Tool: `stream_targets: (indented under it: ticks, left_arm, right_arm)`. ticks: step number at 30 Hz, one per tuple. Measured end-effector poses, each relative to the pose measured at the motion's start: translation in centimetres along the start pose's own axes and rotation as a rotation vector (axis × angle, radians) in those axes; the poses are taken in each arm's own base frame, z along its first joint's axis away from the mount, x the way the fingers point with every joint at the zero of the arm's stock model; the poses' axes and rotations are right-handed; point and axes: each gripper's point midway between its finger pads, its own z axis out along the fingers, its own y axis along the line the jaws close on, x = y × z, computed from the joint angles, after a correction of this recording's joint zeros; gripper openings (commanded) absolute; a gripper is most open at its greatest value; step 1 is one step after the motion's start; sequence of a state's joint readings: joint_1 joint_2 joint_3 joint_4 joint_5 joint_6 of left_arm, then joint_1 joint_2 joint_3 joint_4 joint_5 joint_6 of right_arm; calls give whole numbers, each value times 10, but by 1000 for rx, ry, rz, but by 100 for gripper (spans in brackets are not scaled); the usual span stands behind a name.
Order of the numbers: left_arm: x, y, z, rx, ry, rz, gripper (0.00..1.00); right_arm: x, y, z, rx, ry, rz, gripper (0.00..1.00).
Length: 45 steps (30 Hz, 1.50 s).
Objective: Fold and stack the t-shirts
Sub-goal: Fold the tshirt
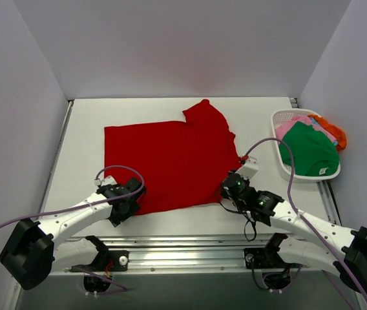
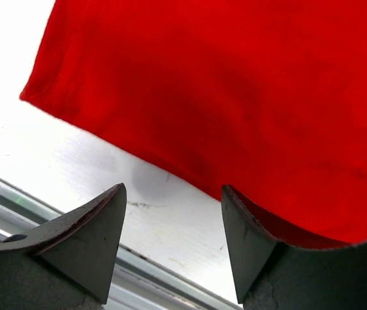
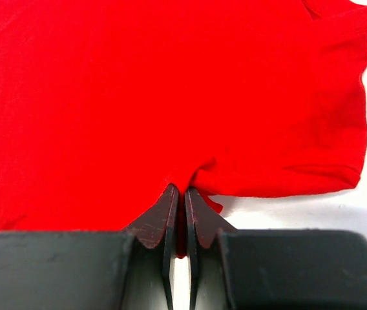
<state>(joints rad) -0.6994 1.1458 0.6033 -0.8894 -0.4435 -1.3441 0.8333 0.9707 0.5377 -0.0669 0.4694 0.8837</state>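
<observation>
A bright red t-shirt (image 1: 170, 161) lies spread flat on the white table, one sleeve pointing to the far side. My right gripper (image 1: 230, 187) is at the shirt's near right corner. In the right wrist view its jaws (image 3: 178, 188) are shut on a pinched fold of the red hem (image 3: 170, 84). My left gripper (image 1: 130, 197) sits at the near left hem. In the left wrist view it (image 2: 174, 187) stands open with bare table between the fingers. The red cloth (image 2: 235, 84) lies just beyond them, and its edge meets the right finger (image 2: 248, 245).
A white slatted basket (image 1: 279, 154) stands at the right, holding a green shirt (image 1: 309, 152), a pink one (image 1: 290, 127) and an orange one (image 1: 333, 131). A metal rail (image 1: 190, 244) runs along the near table edge. Grey walls close in the left, the back and the right.
</observation>
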Motion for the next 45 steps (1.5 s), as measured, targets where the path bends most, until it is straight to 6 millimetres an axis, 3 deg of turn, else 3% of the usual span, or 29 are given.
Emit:
stream_targets:
  ticks: [5, 9, 13, 23, 27, 35, 45]
  left_arm:
    - [2, -9, 11, -23, -1, 5, 68]
    - [1, -30, 18, -12, -5, -3, 63]
    - [-3, -36, 20, -4, -23, -3, 54]
    - [-6, -32, 20, 25, -50, -29, 16]
    - [-6, -28, 17, 42, -51, -37, 8]
    - [-16, -31, -4, 138, -69, -60, 5]
    - [-35, -40, -25, 203, -104, 1, 6]
  right_arm:
    - [0, -1, 2, -2, 5, -1, 0]
    - [-1, -2, 3, -1, 8, -4, 0]
    - [-1, -4, 5, 2, 11, -1, 0]
    - [2, -6, 9, 14, 23, -3, 0]
    - [3, -7, 10, 19, 27, -6, 0]
    - [4, -15, 8, 57, 36, -23, 0]
    - [-32, 1, 6, 97, -38, -13, 0]
